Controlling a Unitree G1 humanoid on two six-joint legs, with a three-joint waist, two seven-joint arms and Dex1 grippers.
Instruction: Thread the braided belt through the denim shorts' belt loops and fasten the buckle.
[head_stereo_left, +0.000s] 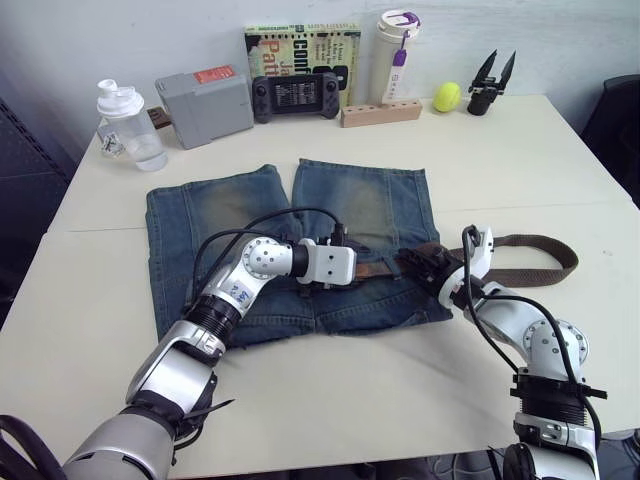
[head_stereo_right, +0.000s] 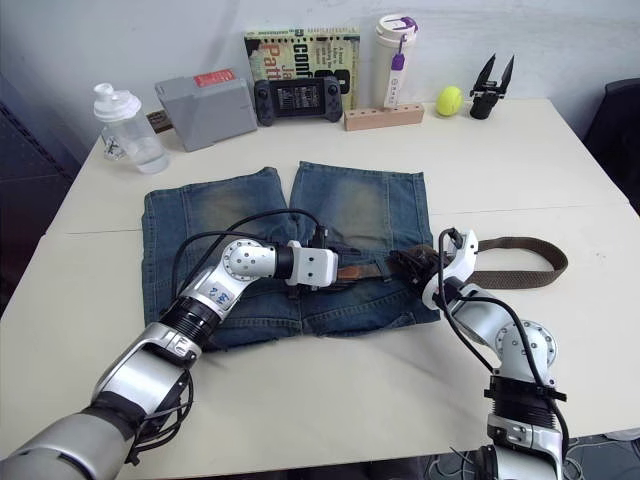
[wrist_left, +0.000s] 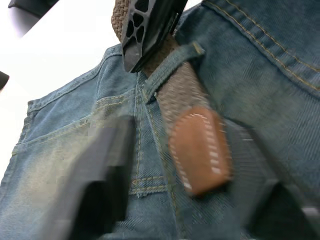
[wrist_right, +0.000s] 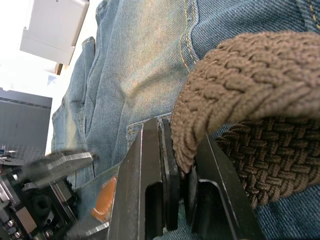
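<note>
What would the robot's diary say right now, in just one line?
stage: threading | belt tip through one loop of shorts | right gripper pinches belt | left gripper open at tip

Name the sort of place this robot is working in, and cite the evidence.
Probably an office or lab test bench, not a home: a plain white table, a spare robot tool parked by the wall, and a handheld game controller leaning against a book.
</note>
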